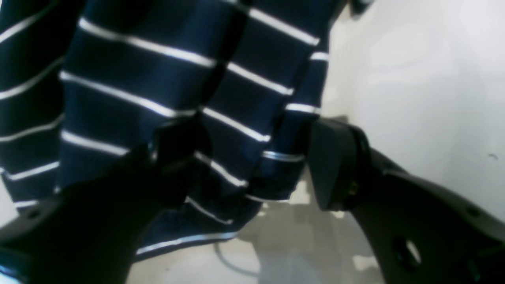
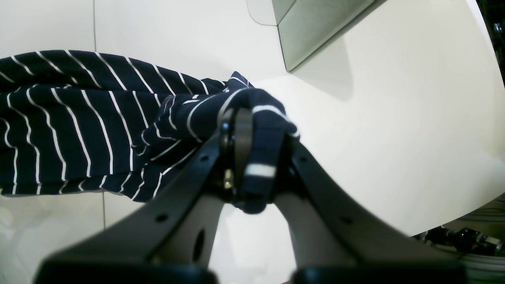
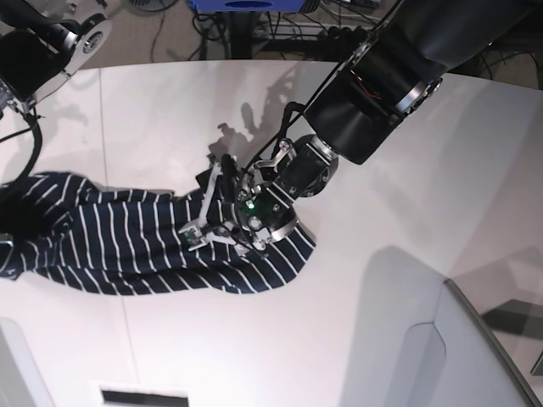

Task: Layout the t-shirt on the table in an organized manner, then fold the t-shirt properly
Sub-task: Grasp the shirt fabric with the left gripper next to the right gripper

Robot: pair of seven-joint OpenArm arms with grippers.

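Note:
The dark navy t-shirt point(image 3: 127, 246) with thin white stripes lies bunched in a long band across the left half of the white table point(image 3: 407, 212). My left gripper point(image 3: 208, 208) is down on the band's right end. In the left wrist view its jaws stand apart, and the gripper point(image 1: 252, 161) straddles a fold of the t-shirt point(image 1: 158, 79) just above the table point(image 1: 414, 79). My right gripper point(image 2: 260, 157) is shut on a wad of the t-shirt point(image 2: 79, 118) well above the table point(image 2: 394, 118). In the base view that gripper's fingers are out of sight past the left edge.
A grey box point(image 3: 475, 356) stands at the table's front right. A white object point(image 3: 17, 365) sits at the front left. The table seam point(image 3: 102, 127) runs on the left. Cables point(image 3: 254, 25) lie beyond the far edge.

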